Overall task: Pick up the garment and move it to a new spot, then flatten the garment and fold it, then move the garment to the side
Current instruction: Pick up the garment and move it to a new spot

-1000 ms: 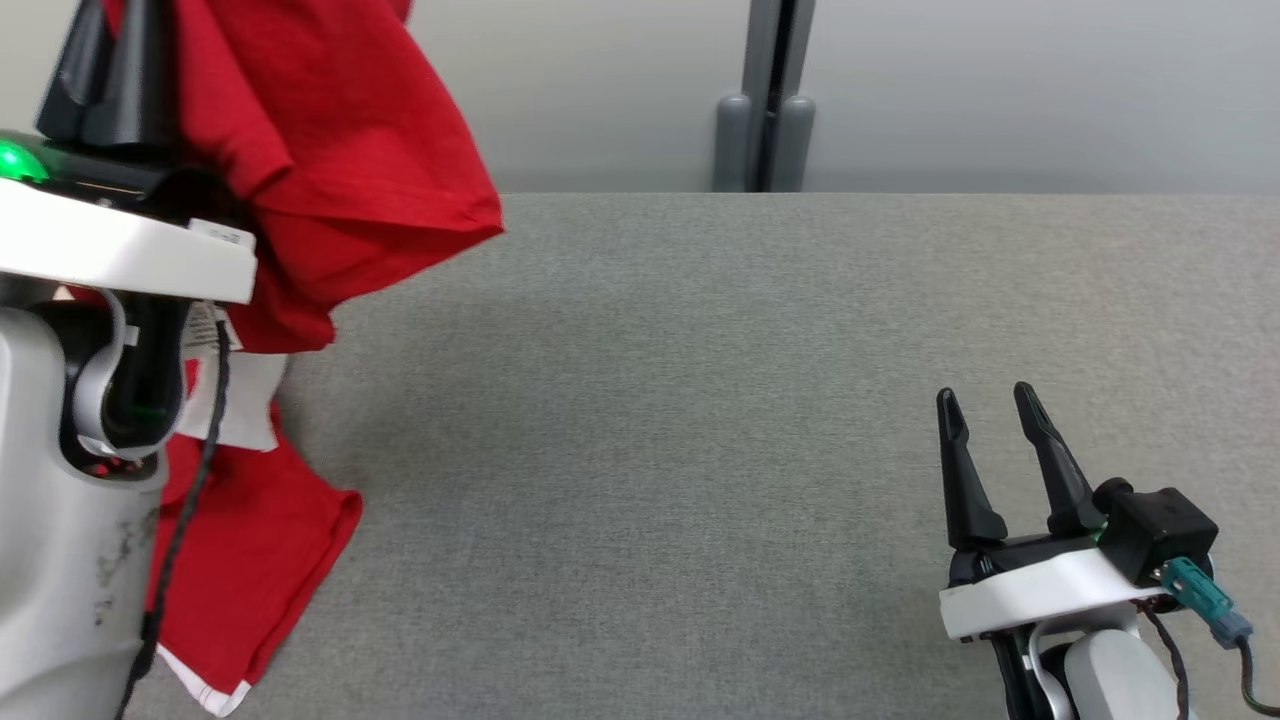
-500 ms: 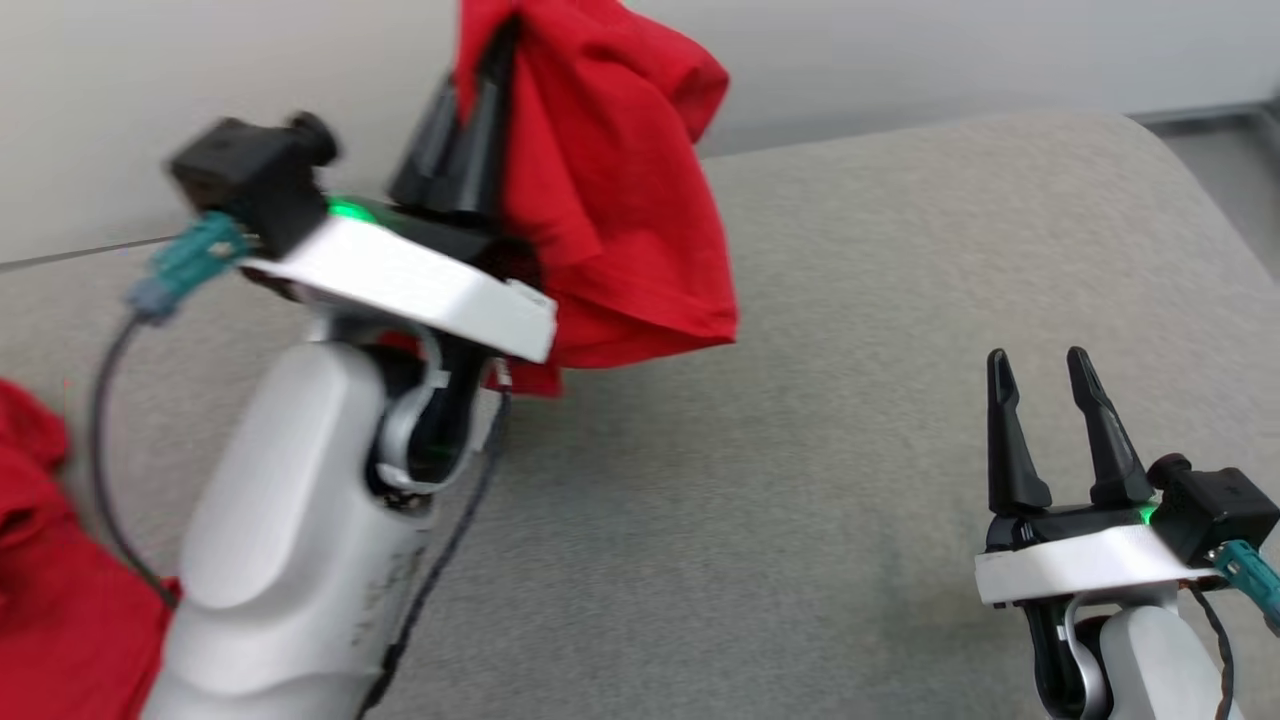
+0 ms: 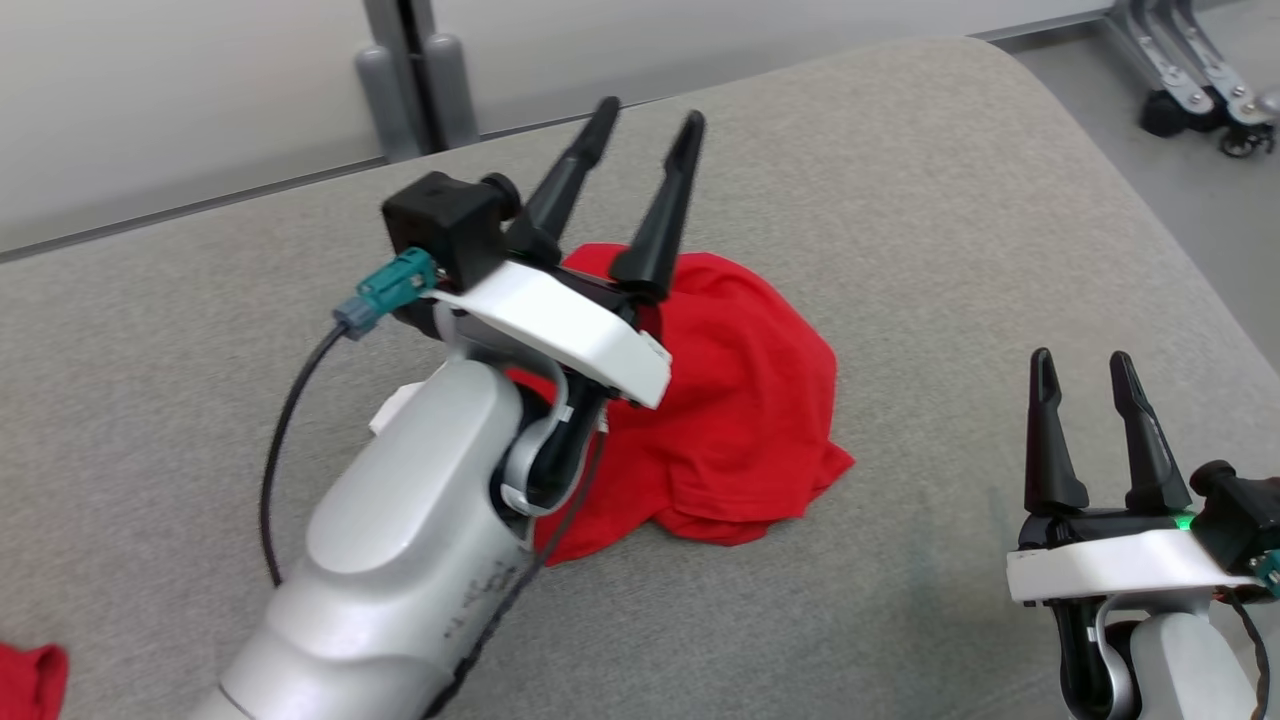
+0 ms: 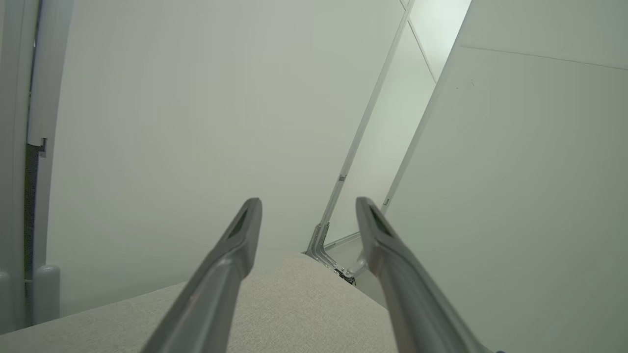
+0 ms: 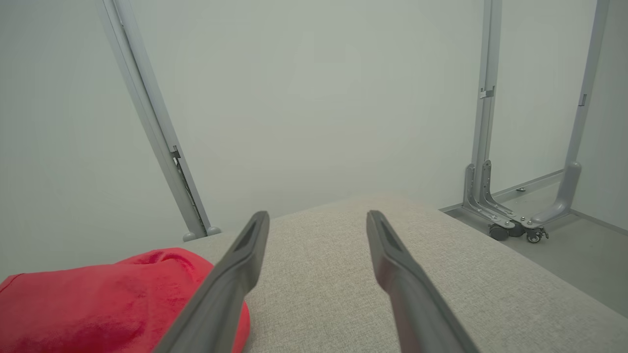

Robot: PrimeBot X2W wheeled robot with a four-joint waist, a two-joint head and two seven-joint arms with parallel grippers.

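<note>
Okay, left claw [image 3: 650, 112] has its two fingers spread wide, gripping nothing; the left wrist view looks through the gap between them at the table's far edge and the wall. The red garment [image 3: 740, 400] lies in a crumpled heap on the table, under and just to the right of the left claw's palm and wrist; the fingers point up and away past the heap's far edge. Whether the claw's underside touches the cloth, cannot tell; the forearm hides the heap's left part.

Right claw [image 3: 1080, 357] has its fingers apart too and holds nothing; the garment sits well to its left, not touching it. In the right wrist view the heap shows low, beside that claw's left finger [image 5: 235, 274].

The table [image 3: 950, 200] has a grey woven fabric cover and a rounded far corner beyond the right claw. Another scrap of red cloth [image 3: 30, 680] sits near the front, to the left of the left arm. There are pale wall panels beyond, a grey post [image 3: 410, 80] past the left claw, and grey frame feet on casters [image 3: 1200, 90] on the floor beyond the right claw.
</note>
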